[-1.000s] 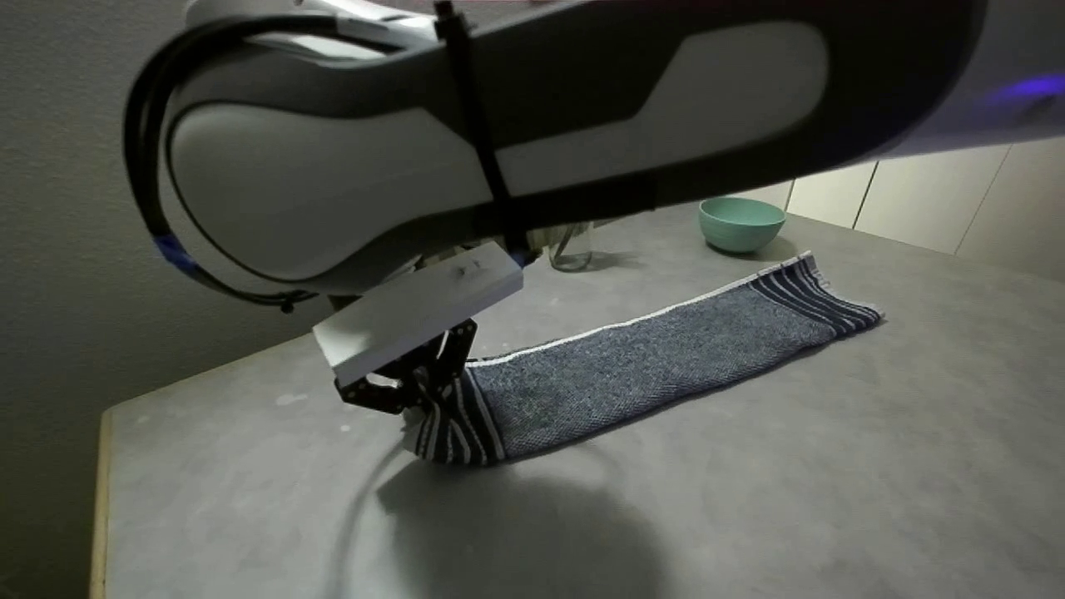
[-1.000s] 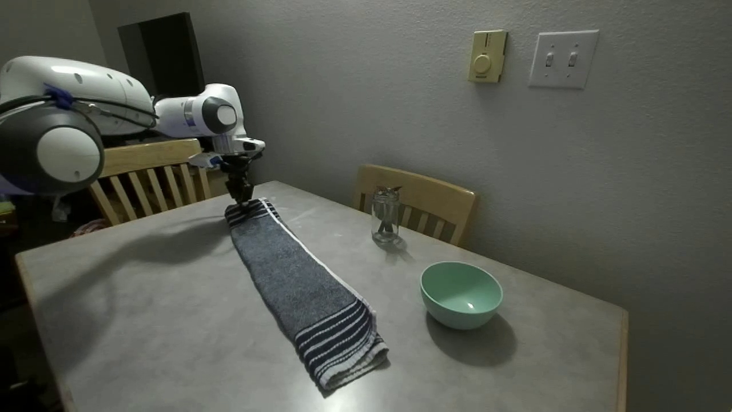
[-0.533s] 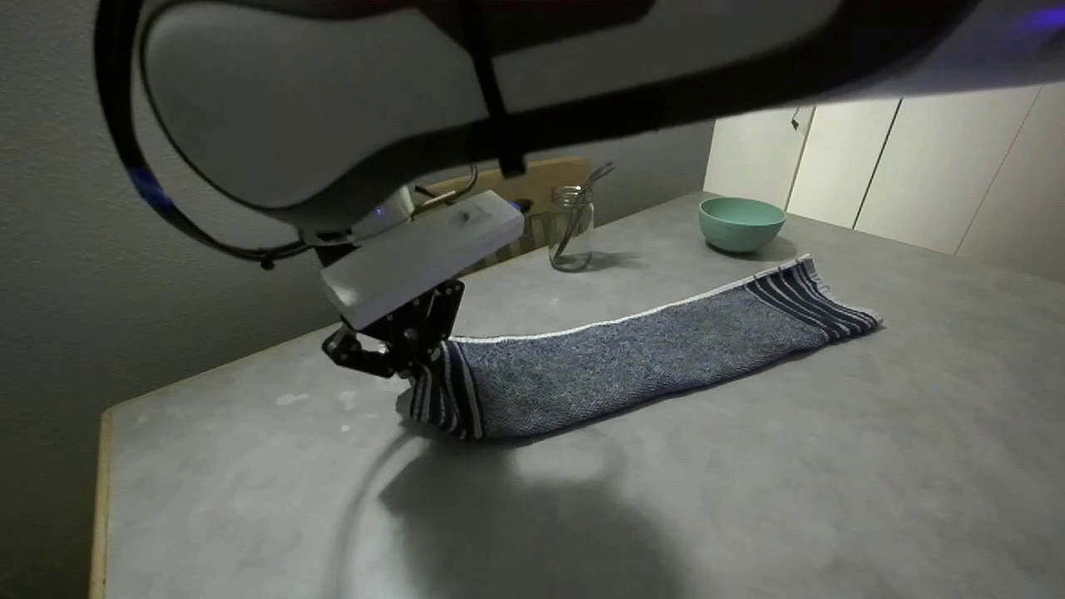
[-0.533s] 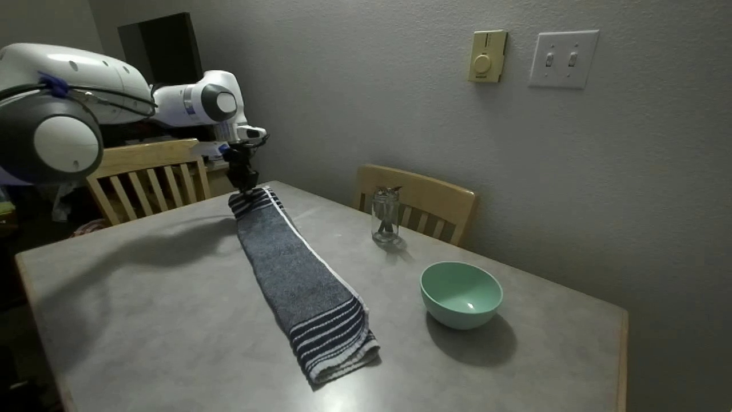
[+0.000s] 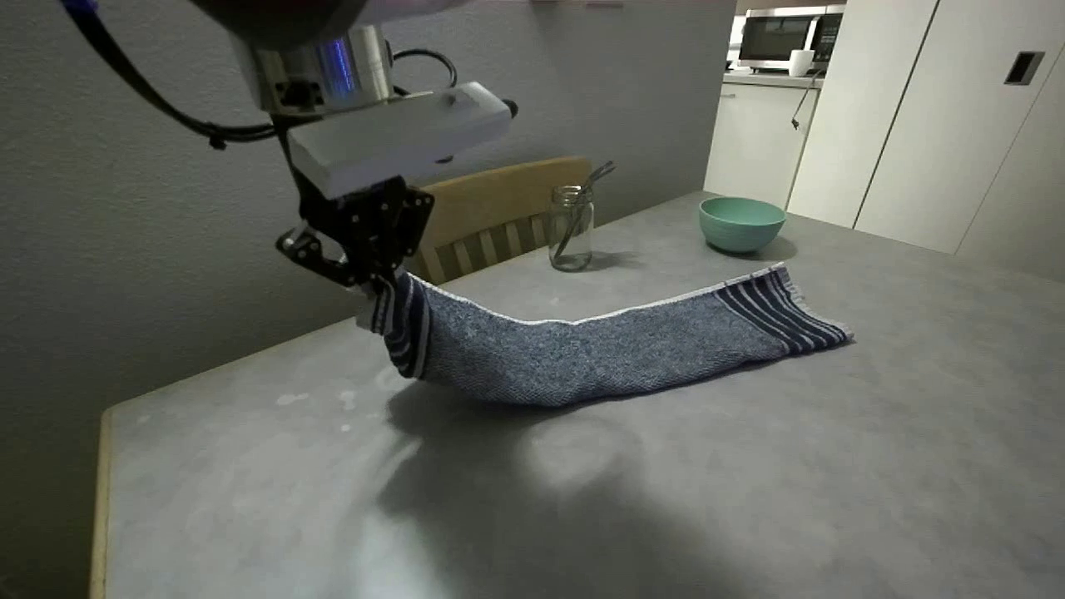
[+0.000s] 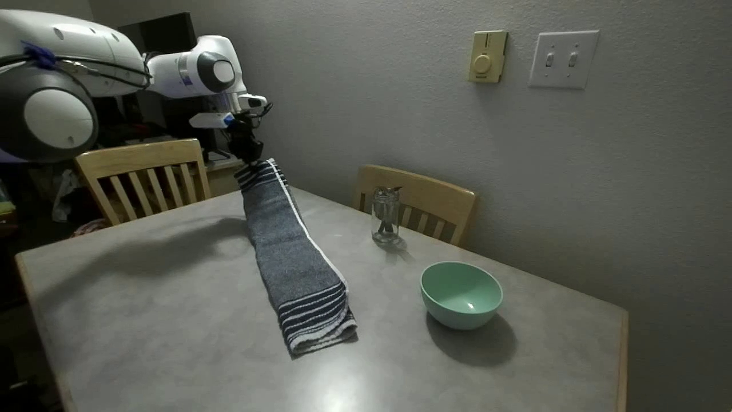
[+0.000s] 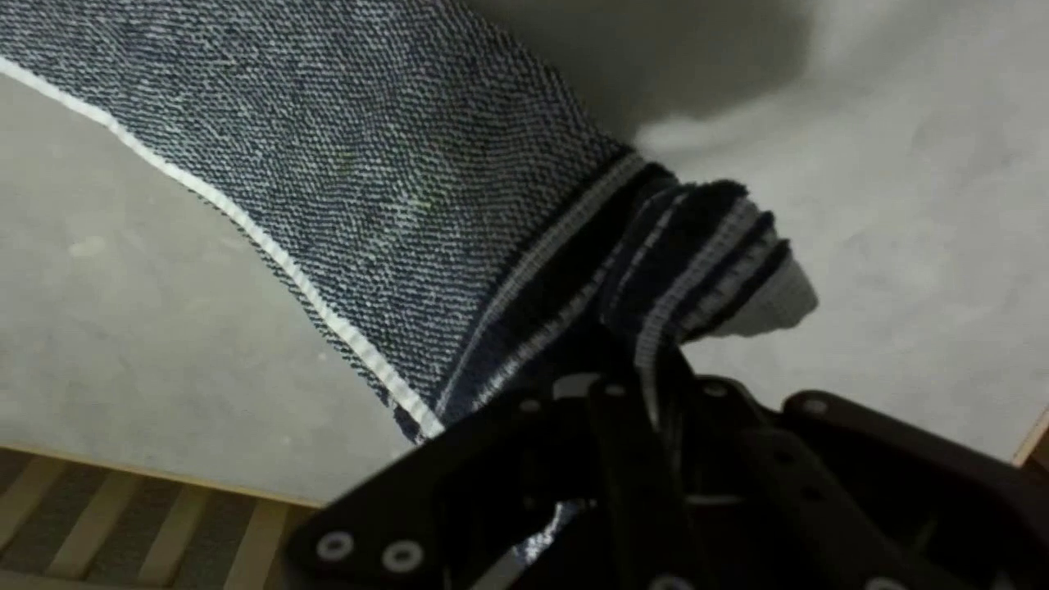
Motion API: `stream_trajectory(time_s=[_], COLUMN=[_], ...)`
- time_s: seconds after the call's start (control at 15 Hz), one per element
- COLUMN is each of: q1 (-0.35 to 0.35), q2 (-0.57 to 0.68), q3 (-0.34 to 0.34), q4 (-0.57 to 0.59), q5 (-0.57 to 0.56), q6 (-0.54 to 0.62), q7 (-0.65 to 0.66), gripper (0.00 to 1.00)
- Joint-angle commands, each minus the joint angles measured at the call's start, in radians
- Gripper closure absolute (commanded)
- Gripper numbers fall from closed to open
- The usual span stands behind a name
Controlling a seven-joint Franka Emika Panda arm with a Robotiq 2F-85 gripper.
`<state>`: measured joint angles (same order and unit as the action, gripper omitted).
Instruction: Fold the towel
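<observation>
The towel is a long dark blue-grey cloth with white-striped ends and a pale edge line. It shows in both exterior views (image 5: pixel 574 362) (image 6: pixel 291 252). My gripper (image 5: pixel 376 279) is shut on its striped near-wall end and holds that end raised above the table; the gripper also shows in an exterior view (image 6: pixel 249 159). The middle of the towel slopes down to the table and the far striped end lies flat. In the wrist view the towel (image 7: pixel 352 188) runs to the upper left, and its striped end is bunched between the fingers (image 7: pixel 647 377). The fingertips are partly hidden by cloth.
A green bowl (image 5: pixel 740 225) (image 6: pixel 461 297) and a glass jar with utensils (image 5: pixel 571 233) (image 6: pixel 385 217) stand on the grey table (image 5: pixel 749 482) (image 6: pixel 171 320) toward the wall side. Wooden chairs (image 6: pixel 423 191) (image 6: pixel 143 160) stand at the table's edges.
My gripper has risen with the towel's striped end, lifting that end off the table. The far end has slid a little along the table toward the gripper's side.
</observation>
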<state>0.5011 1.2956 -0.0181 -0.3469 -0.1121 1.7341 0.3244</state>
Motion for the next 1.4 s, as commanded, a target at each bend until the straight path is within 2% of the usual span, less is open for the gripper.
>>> stream_trajectory(time_s=[0.0,0.53,1.33], q1=[-0.036,-0.077,-0.080], q2=[-0.028,-0.097,-0.128], q3=[0.007,-0.017,-0.080], q4=[0.000,-0.008,-0.023], q5=[0.011,-0.025,-0.083], q6=[0.023,0.010,-0.138], q7=[-0.087,-0.251,-0.216], gripper=[0.98,0.98,0.98])
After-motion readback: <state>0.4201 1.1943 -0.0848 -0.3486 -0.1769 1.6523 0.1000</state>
